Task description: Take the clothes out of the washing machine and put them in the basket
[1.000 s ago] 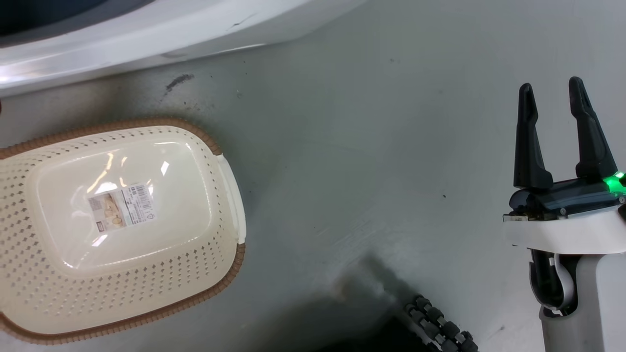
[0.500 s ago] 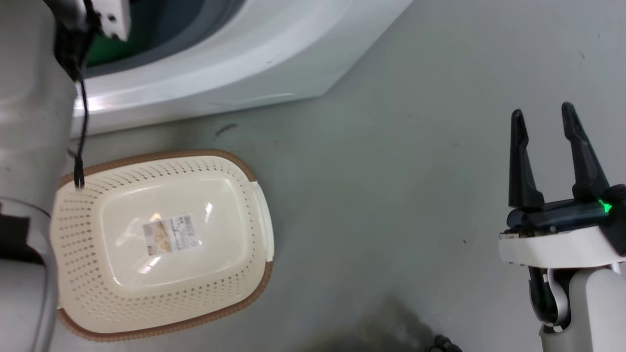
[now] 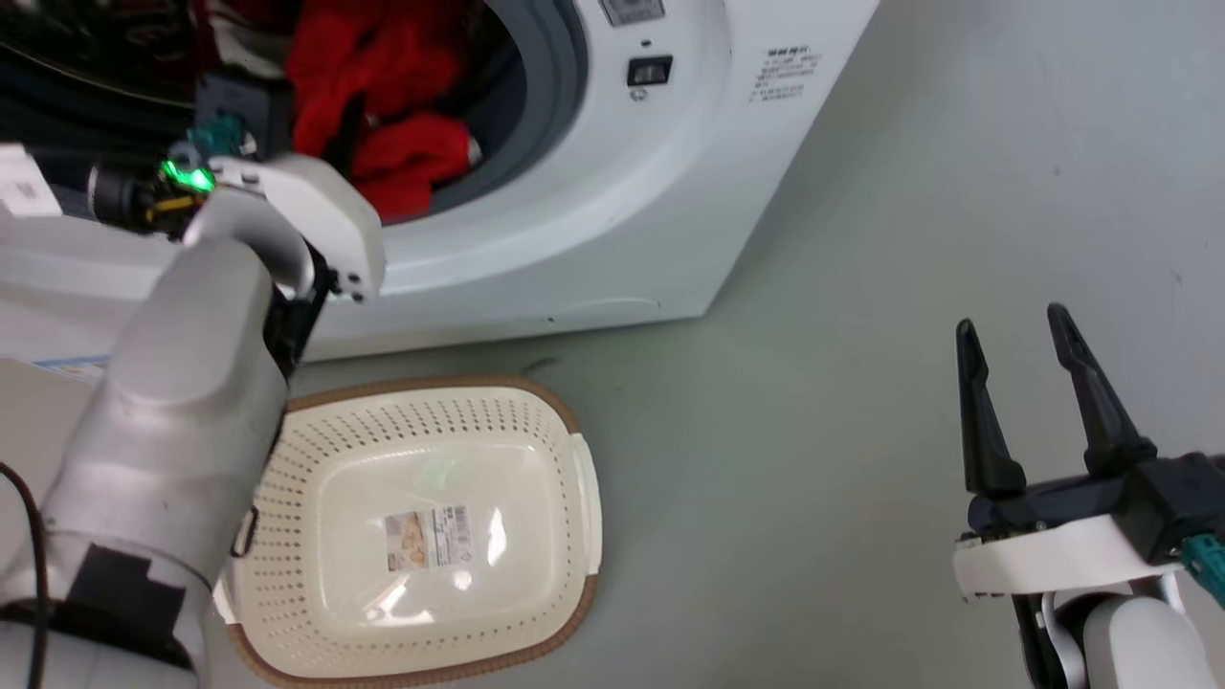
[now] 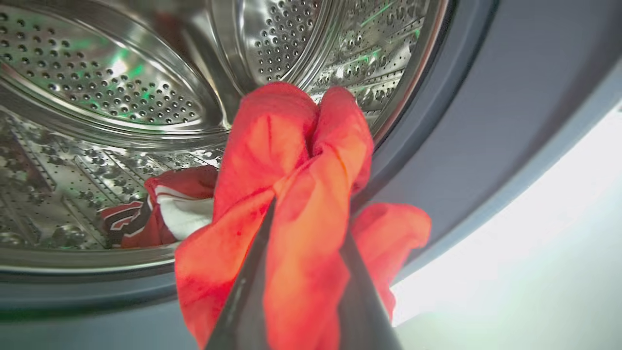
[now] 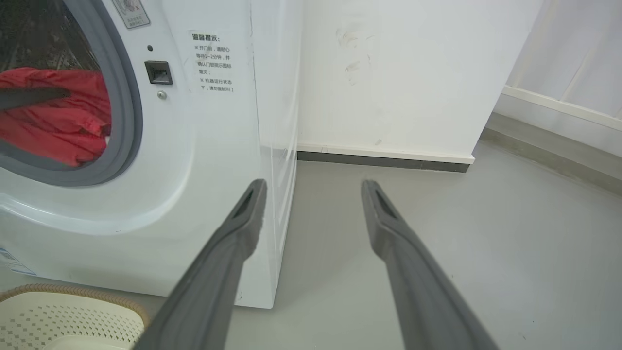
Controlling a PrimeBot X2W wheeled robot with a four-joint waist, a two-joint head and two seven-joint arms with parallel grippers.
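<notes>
1. Head view: the left arm (image 3: 182, 402) reaches over the basket (image 3: 431, 416) and into the mouth of the washing machine (image 3: 670, 191). The clothes (image 3: 402, 105) are bunched red at the front of the opening. The basket stands on the floor (image 3: 813, 402) just before the machine, almost under the opening, with nothing in it but a paper label (image 3: 428, 538). I'd say it was set there so a garment pulled out has only a short way to go. The right gripper (image 3: 1010, 318) hangs well off to the side over bare floor, jaws spread and holding nothing, seemingly kept clear of the working arm.

2. Left wrist view: this gives the grip itself, which the head view does not make plain. The left gripper (image 4: 311, 214) has its jaws clenched on the plain red garment (image 4: 296, 160). The cloth bulges above the fingers and hangs down on both sides, level with the grey ring (image 4: 486, 121). Deeper in, low in the steel drum (image 4: 121, 97), the jersey (image 4: 165, 214) lies apart and untouched. By my reckoning, one garment is in hand, one waits, and none is in the basket yet.

3. Right wrist view: this gives a look from the side. The machine stands close by a white wall (image 5: 388, 73), and the red cloth sits right at the door rim with a dark finger lying across it. A corner of the basket shows just below the machine's front. The right fingers stand apart with only floor between them.
</notes>
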